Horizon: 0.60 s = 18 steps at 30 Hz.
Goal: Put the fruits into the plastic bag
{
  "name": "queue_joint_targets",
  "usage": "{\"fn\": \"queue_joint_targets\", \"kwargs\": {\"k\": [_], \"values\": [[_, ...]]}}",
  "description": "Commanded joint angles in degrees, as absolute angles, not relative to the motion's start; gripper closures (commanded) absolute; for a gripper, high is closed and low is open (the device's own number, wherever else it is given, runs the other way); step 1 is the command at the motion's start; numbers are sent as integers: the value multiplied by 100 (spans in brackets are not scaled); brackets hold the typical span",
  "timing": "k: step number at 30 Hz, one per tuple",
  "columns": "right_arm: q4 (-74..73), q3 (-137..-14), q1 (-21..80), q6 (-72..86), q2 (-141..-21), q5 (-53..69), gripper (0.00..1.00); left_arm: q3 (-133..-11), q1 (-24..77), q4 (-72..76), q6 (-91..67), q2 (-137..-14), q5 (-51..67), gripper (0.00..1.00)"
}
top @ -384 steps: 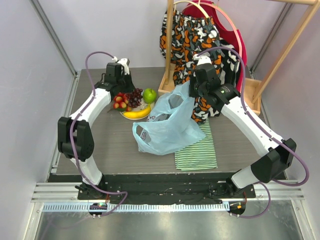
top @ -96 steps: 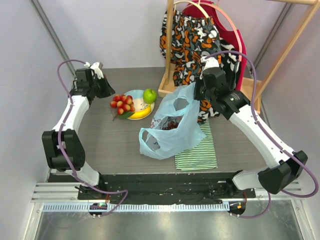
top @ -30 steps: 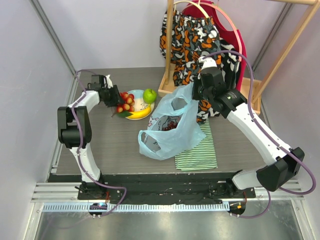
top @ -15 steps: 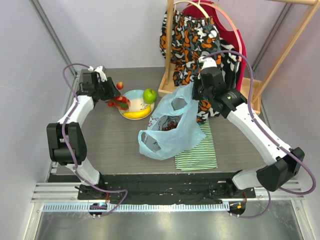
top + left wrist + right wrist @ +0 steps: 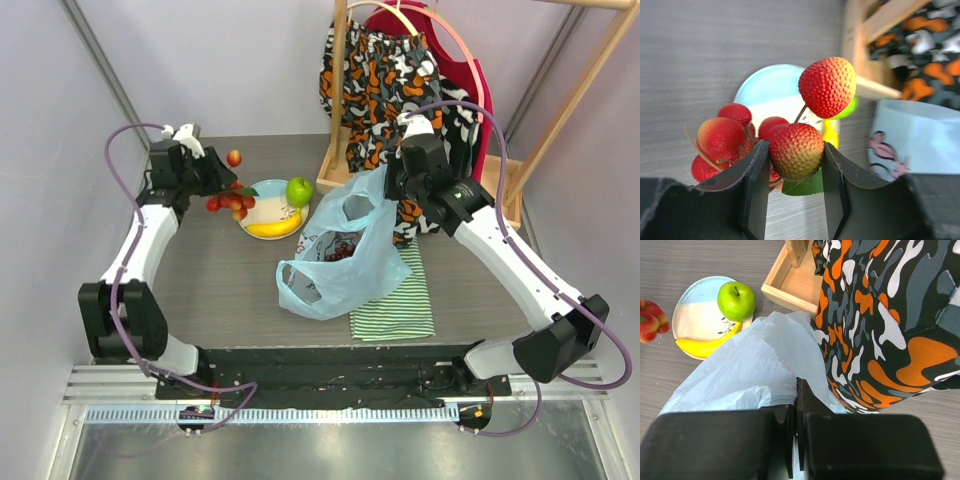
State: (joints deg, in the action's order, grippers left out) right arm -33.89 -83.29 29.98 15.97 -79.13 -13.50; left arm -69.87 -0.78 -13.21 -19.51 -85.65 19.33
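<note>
Worktop [image 5: 220, 290] carries the plastic bag [image 5: 335, 275] at centre. One handle loop is pinched in the clenched right pincer [image 5: 795, 390] and held raised, so the mouth stands open. A dark mass shows inside the bag, which I take for the grapes [image 5: 342, 250]. Left of the bag sits the plate [image 5: 262, 186], bearing the banana [image 5: 270, 229] and the apple [image 5: 299, 190]. The left pincer [image 5: 792, 167] is clamped on the strawberries [image 5: 796, 147], by the plate's left rim. The bag mouth lies to that pincer's right, beyond the plate. I judge the carry must run rightward over the plate, and the left arm is the one placed for it.
</note>
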Motion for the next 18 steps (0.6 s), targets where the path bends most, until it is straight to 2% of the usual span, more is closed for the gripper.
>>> {"fn": "queue_joint_targets", "kwargs": {"k": [1,11,18], "values": [[-3182,-8499,2988,1556,-7857,-1354,99,-7374,-70,-844,-2092,-7964,2819,100],[-3190,-8490,2988,1547,-7743,-1450,99,-7514,650,-817,-1811,-6962,4744,100],[-3208,-8481,2979,1591,-7752,-1389,99,-7365,1625,-826,-1819,-6347,5001,100]]}}
